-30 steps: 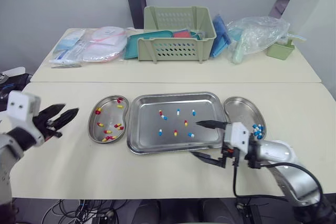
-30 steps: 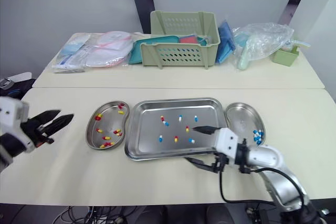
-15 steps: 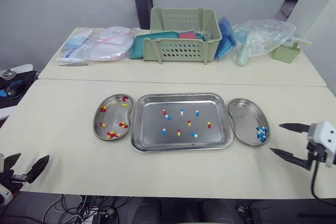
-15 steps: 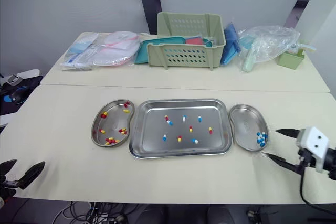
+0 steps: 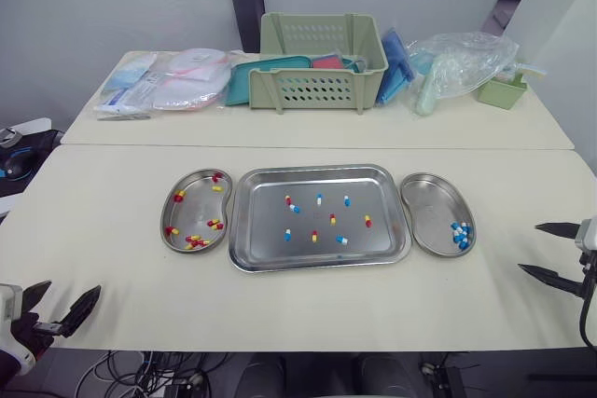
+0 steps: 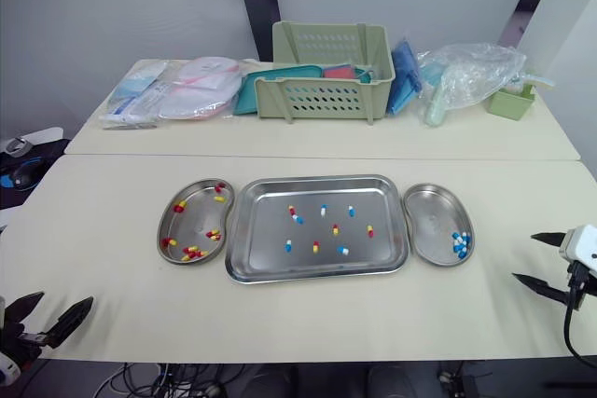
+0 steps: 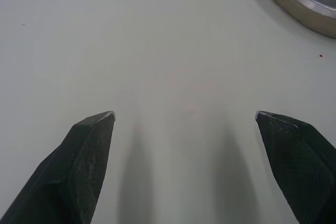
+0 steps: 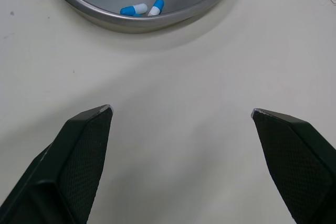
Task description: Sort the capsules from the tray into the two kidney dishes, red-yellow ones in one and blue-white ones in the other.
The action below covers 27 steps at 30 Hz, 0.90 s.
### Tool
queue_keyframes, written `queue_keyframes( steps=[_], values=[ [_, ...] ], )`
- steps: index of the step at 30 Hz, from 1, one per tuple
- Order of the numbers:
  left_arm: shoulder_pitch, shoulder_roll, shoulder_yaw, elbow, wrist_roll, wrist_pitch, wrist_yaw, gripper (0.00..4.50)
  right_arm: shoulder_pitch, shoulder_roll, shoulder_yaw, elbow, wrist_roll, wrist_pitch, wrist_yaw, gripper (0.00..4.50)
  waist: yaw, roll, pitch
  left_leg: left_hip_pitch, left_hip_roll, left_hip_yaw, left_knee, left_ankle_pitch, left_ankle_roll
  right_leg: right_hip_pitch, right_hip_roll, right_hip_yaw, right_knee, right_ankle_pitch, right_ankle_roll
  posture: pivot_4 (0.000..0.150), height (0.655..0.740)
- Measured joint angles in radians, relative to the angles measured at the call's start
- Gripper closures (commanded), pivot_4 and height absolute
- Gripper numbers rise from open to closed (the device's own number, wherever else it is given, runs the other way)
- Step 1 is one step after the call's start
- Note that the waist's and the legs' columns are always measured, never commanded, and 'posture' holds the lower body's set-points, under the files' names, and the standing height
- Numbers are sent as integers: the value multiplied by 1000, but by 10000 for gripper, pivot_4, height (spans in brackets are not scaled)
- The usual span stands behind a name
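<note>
Both pincers are parked well away from the action. The tray [image 5: 266, 202] sits mid-counter [image 5: 121, 221] with a kidney dish tucked against each short side. The left dish [image 5: 194, 210] holds a scatter of red-yellow capsules [image 5: 194, 242], and the right dish [image 5: 429, 207] has a little clump of blue-white capsules [image 5: 459, 233] near its outer edge.

The tray itself has loose capsules spread around its middle. Some are red-yellow, like the one at [image 5: 367, 221], and some are blue-white, like [image 5: 318, 199]. Two of them, a red-yellow and a blue-white, touch each other as far as I can see.

The left pincer [image 5: 73, 287] hangs low by the near left corner of the counter. Its two black fingers are spread wide with nothing between them, and it's well apart from the left dish and even further from the tray.

The right pincer [image 5: 528, 247] is out by the right edge of the counter, also spread wide and carrying nothing. It's to the right of the right dish and a bit nearer the robot. Its wrist view shows the dish rim [image 8: 131, 24] ahead of the fingers, with two blue-white capsules lying just inside, and bare counter between the fingertips and the rim.

The far counter behind has a green basket [image 5: 322, 61], some packets and a plastic bag [image 5: 462, 58].
</note>
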Motion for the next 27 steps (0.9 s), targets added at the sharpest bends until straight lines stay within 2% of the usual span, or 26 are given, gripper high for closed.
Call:
queue_keyframes(
  steps=[13,21,27],
  values=[
    [37,1,-58,-84,-2,4,-41,483,4,-3,1,2,-1,-1,0,0,1,0,0,0,0,0,0,0,0,0,0,0,0,0,0,1500,7400],
    [120,6,-105,-298,-75,90,-94,483,13,-4,1,-10,-1,2,7,0,2,1,0,0,0,1,0,0,0,0,0,1,0,0,0,1500,7400],
    [135,-4,-171,-449,-148,44,-199,483,17,-14,2,-10,-1,3,24,0,3,2,1,0,0,2,0,0,0,0,0,1,0,0,0,1500,7400]
  ],
)
